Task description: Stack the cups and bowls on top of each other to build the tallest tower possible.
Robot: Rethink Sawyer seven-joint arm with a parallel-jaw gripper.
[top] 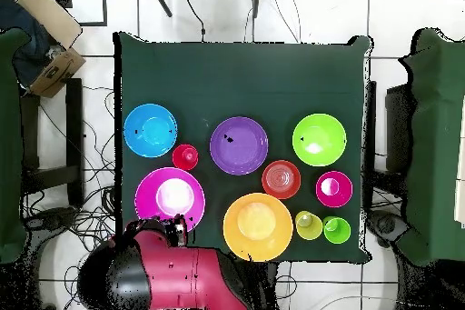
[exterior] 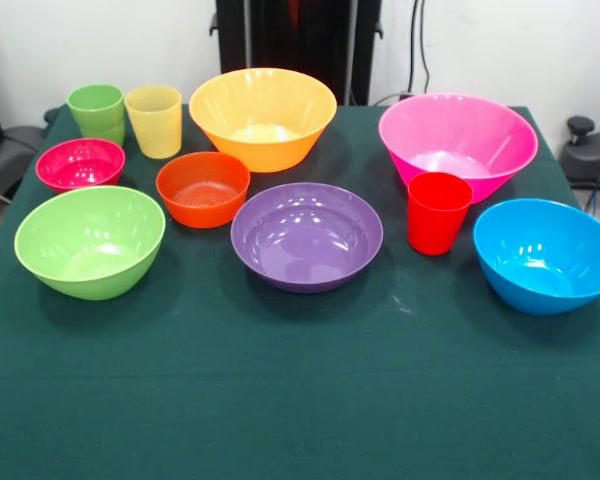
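Nearest the camera: blue bowl (exterior: 306,236), upright on green bench (exterior: 280,400). Tool (top: 173,228) just beside pink bowl (top: 170,198), open or clenched cannot tell. Red cup (exterior: 438,212) touches pink bowl's front; blue bowl (exterior: 546,254) beside it. All unstacked.

The robot arm (top: 182,279) has a glossy crimson shell with rounded, bulky contours, and a smooth black domed cap (top: 123,279) at one end. Small dark fittings cluster at its upper end. From the front, only a black upright column (exterior: 298,40) shows
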